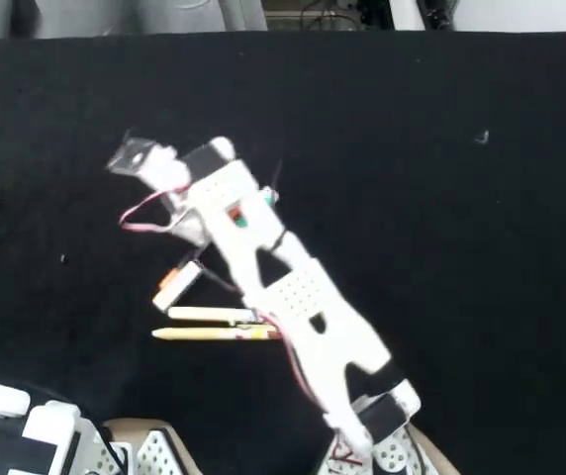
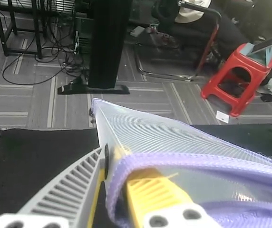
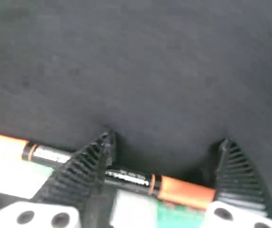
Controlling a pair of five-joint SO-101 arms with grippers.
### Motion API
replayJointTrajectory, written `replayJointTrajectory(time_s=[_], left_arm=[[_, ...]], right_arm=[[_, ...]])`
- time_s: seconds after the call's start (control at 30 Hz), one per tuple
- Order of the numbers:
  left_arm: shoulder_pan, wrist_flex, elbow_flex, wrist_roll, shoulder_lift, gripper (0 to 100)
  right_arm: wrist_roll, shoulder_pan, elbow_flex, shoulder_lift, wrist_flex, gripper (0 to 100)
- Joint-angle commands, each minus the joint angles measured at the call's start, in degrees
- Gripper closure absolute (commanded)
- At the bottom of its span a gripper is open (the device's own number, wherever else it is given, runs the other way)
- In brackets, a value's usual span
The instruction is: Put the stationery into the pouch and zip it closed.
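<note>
My left gripper (image 2: 114,160) is shut on the purple-edged rim of a clear ribbed pouch (image 2: 183,142), held up off the black table (image 2: 36,156). Over a black and silver pen (image 3: 126,176) with orange ends, my right gripper (image 3: 167,145) hangs open, one black finger (image 3: 91,161) on each side of the barrel. In the high view the right arm (image 1: 293,287) stretches from the front edge toward the table's left middle. Beside that arm lie an orange and white piece (image 1: 176,285), a cream pen (image 1: 209,315) and a yellow pencil (image 1: 214,334).
The left arm's white body (image 1: 46,430) sits at the front left corner. A black cloth (image 1: 441,198) covers the table. Beyond the table edge are a red stool (image 2: 238,78), a black stand (image 2: 105,47) and floor cables.
</note>
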Motion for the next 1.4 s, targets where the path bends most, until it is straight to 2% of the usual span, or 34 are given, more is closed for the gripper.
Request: replayJointTrajectory(time_s=[0.0,0.4,0.53,0.77,1.0,1.17,1.37], left_arm=[[0.9,0.0,-1.0,0.3,-1.1,97],[3.1,1.8,-0.7,0.2,-1.1,97],[4.5,3.3,-0.6,0.2,-1.1,97],[5.8,3.3,-0.5,0.2,-1.1,97],[7.0,3.3,1.1,0.2,-1.1,97],[7.3,3.3,2.3,0.2,-1.1,97],[6.9,3.3,2.3,-0.4,-1.1,97]], right_arm=[[0.8,9.0,-0.8,-2.8,2.1,67.0],[0.4,10.2,-2.6,-25.3,2.2,67.0],[0.4,10.2,2.4,-33.5,2.2,67.0],[0.4,6.3,26.3,-55.1,2.2,67.0],[0.4,-2.7,56.5,-74.1,1.6,67.0],[0.4,-8.5,71.4,-80.7,-1.5,67.0],[0.9,-13.6,87.0,-81.5,-9.1,67.0]])
